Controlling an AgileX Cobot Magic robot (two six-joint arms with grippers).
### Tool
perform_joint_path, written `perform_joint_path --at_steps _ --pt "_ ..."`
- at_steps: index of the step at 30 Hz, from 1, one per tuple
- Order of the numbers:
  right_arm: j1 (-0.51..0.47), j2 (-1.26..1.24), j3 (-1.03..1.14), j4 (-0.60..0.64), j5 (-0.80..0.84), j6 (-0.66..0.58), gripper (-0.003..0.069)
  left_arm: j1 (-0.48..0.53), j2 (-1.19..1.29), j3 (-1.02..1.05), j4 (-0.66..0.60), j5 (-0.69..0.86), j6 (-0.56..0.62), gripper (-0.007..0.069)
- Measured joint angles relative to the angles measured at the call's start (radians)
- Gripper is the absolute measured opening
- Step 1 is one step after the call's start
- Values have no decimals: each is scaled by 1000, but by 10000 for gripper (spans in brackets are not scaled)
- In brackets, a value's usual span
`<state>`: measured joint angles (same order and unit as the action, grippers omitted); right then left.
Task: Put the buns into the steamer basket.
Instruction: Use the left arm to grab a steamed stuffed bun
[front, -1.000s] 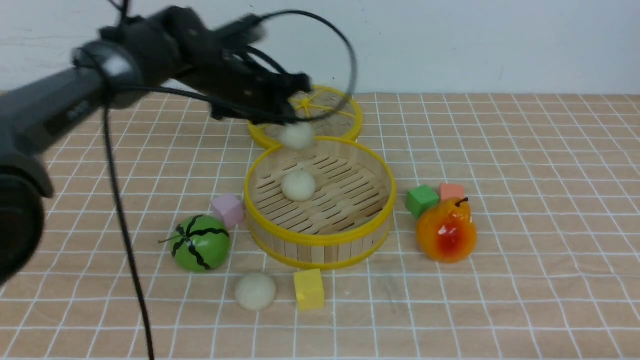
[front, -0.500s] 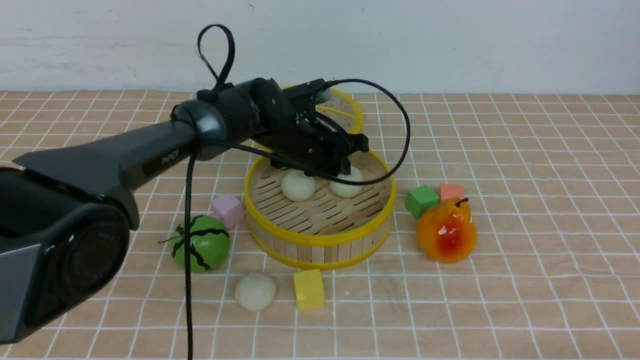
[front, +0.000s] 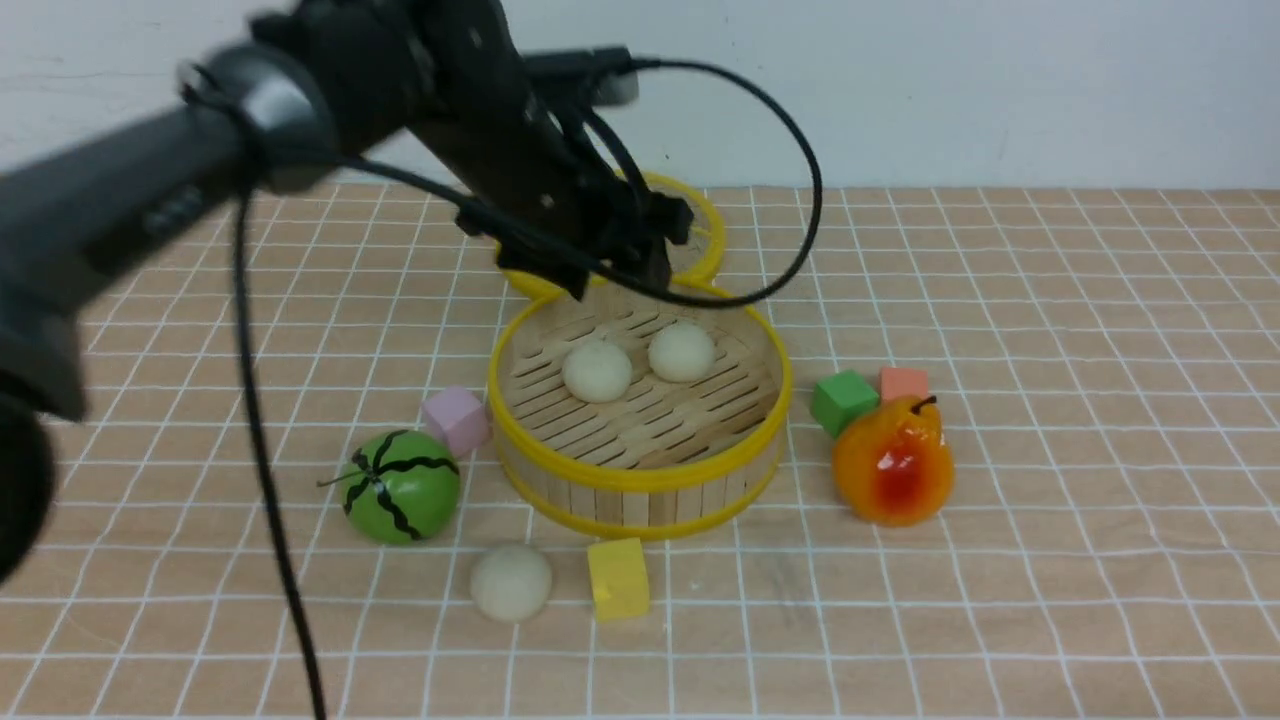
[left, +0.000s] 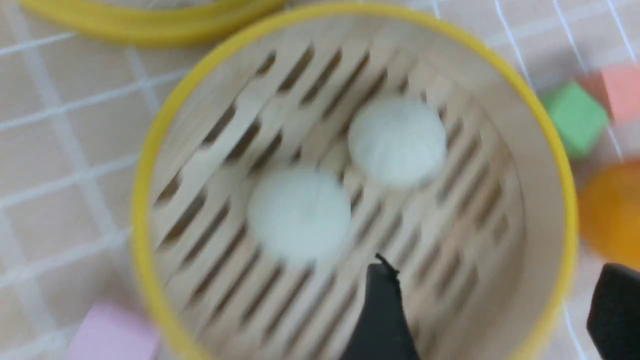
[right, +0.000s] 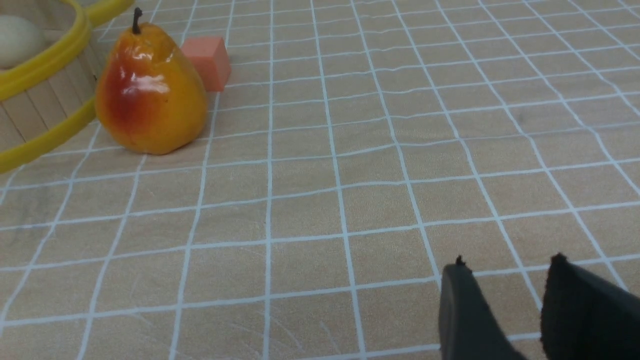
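The steamer basket (front: 640, 485) stands mid-table. Two cream-white buns lie on its slatted floor, one (front: 597, 370) to the left and one (front: 682, 352) to the right. Both show in the left wrist view (left: 299, 212) (left: 396, 140), inside the basket (left: 150, 210). A third bun (front: 511, 582) lies on the cloth in front of the basket, next to a yellow cube. My left gripper (front: 620, 270) (left: 500, 285) hovers over the basket's far rim, open and empty. My right gripper (right: 507, 265) is low over bare cloth with its jaws a little apart and empty.
The flat lid (front: 712, 235) lies behind the basket. A green watermelon toy (front: 402, 487) and pink cube (front: 455, 420) sit to its left, the yellow cube (front: 617, 578) in front. A green cube (front: 843, 400), salmon cube (front: 903, 382) and pear (front: 893, 460) sit to its right.
My left gripper carried a bun over the far rim, lowered it into the basket, let it go beside the first bun and rose back up, open.
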<state>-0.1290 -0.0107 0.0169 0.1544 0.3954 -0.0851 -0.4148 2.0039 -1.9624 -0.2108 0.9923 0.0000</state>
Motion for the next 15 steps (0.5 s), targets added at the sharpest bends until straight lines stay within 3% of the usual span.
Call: perform_joint_path --at_steps 5,9,15 --pt "0 0 0 0 0 0 241 -1 -155 69 27 51 0 514" --pt "0 0 0 0 0 0 241 -1 -377 273 34 28 -6 514" --pt "0 0 0 0 0 0 241 -1 -514 589 34 -11 -54 511"
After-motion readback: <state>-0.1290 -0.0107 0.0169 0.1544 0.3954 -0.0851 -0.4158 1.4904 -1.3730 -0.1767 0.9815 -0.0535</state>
